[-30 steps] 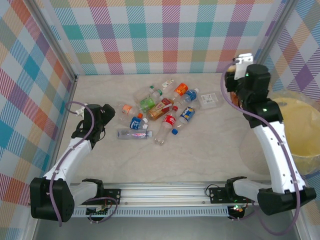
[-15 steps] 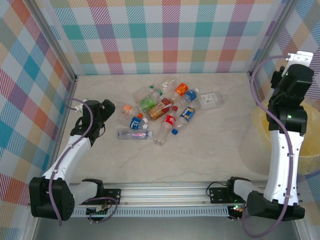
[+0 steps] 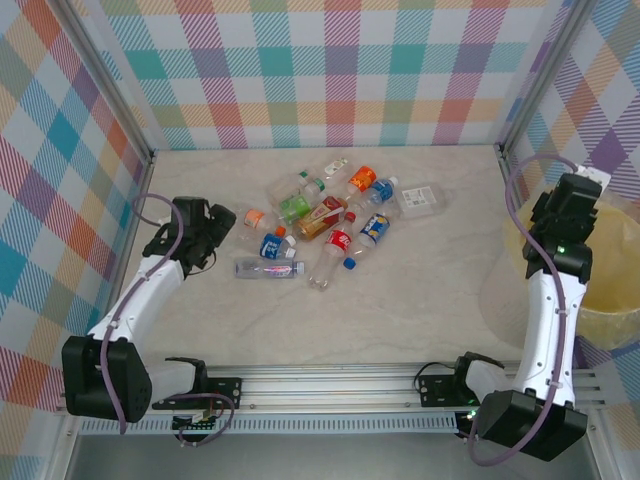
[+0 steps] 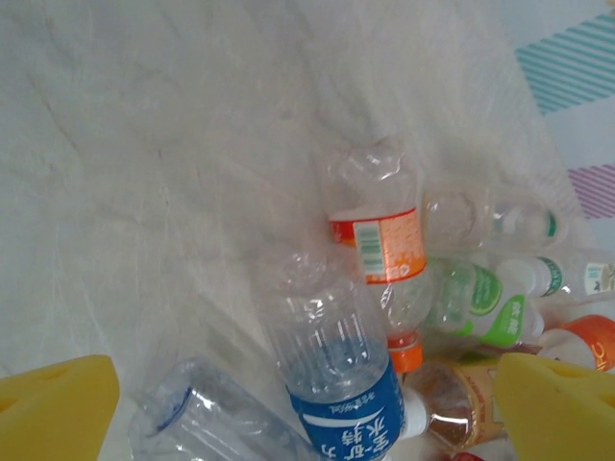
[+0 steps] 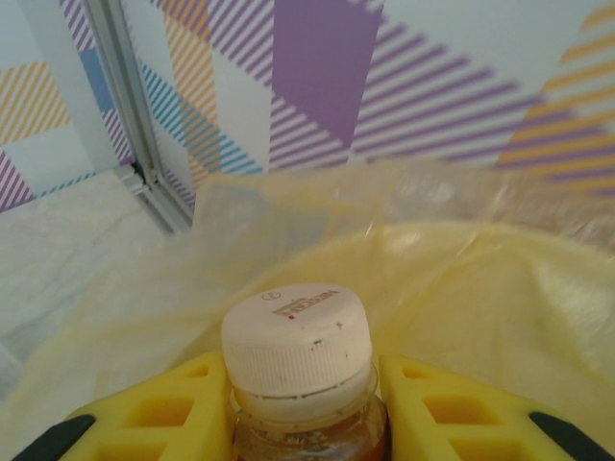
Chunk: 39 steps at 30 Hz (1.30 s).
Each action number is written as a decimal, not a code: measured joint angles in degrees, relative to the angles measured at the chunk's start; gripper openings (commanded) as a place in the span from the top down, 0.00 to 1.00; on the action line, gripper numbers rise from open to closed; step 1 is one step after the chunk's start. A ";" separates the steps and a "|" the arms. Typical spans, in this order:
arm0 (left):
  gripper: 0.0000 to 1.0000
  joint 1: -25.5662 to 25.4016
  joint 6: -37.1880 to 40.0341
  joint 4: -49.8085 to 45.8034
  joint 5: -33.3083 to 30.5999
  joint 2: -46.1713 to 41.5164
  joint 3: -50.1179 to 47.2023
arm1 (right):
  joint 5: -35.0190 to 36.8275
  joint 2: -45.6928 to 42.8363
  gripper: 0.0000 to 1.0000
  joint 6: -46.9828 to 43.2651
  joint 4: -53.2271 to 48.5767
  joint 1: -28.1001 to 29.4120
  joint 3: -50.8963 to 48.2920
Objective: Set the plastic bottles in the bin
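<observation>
Several plastic bottles (image 3: pixel 320 215) lie in a heap at the back middle of the table. My left gripper (image 3: pixel 212 232) stands open at the heap's left edge. In the left wrist view its yellow fingers (image 4: pixel 53 408) flank a blue-labelled bottle (image 4: pixel 336 365), with an orange-labelled bottle (image 4: pixel 377 240) just beyond. My right gripper (image 5: pixel 298 408) is shut on the neck of a white-capped bottle (image 5: pixel 296 341) with amber liquid. It hangs over the pale-yellow bin (image 5: pixel 480 279), which stands at the right edge (image 3: pixel 615 270).
A flat clear bottle (image 3: pixel 420 198) lies apart at the back right of the heap. A clear bottle (image 3: pixel 265 267) lies nearest the left arm. Checked walls and metal frame posts (image 5: pixel 144 163) close in the table. The rail (image 3: pixel 330 385) runs along the near edge.
The right arm has swung from the back of the table out to the right, over the bin, with the bottle. The left gripper has edged slightly toward the heap.
</observation>
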 measured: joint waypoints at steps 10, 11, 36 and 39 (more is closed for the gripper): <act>0.00 0.00 -4.15 -3.30 3.61 1.01 -0.83 | -5.46 0.42 0.43 5.62 0.70 -0.55 -3.19; 0.00 0.00 -4.61 -3.37 3.61 0.98 -1.22 | -5.46 0.55 0.42 5.95 0.70 -0.55 -3.19; 0.00 0.00 -12.07 -3.50 6.51 0.59 -8.35 | -36.92 2.47 0.13 12.76 1.90 17.81 6.62; 0.00 -0.15 -13.35 -2.62 7.26 0.59 -9.38 | -38.51 6.10 0.04 11.34 3.17 24.00 6.99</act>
